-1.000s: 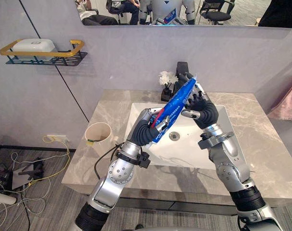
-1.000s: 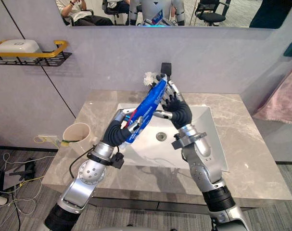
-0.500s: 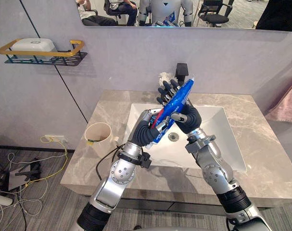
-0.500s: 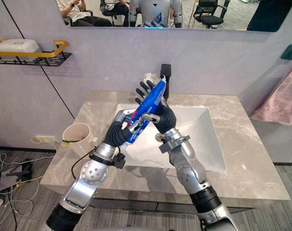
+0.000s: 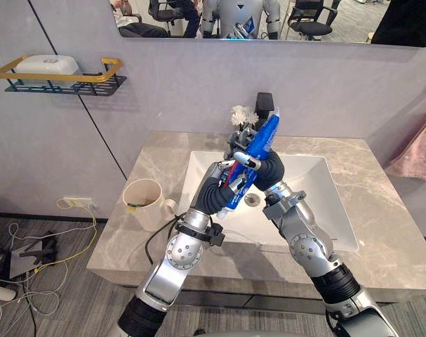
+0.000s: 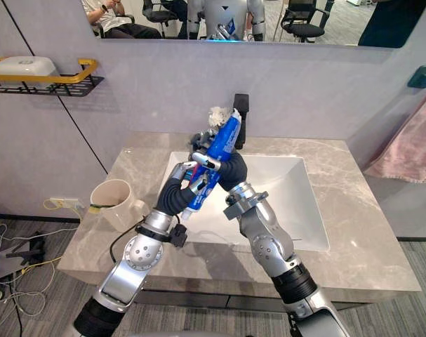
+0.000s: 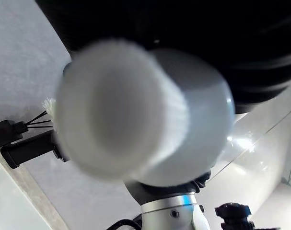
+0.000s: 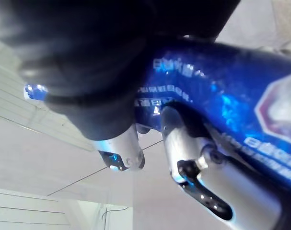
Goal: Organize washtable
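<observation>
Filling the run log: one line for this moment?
tube: over sink | left hand: shut on tube | right hand: shut on tube

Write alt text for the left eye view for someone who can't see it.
Both robot hands grip a blue toothpaste tube tilted above a white sink: the left hand round its lower end, the right hand round its middle. A cream mug stands on the marble counter to their left; a black tap rises behind.

- Across the middle of the right wrist view, on the glossy blue plastic toothpaste tube (image 8: 217,91): rows of small white print, too blurred to read.
- At the right edge, same tube: part of a red-and-white emblem (image 8: 280,106), lettering illegible.
- Elsewhere: nothing readable.
</observation>
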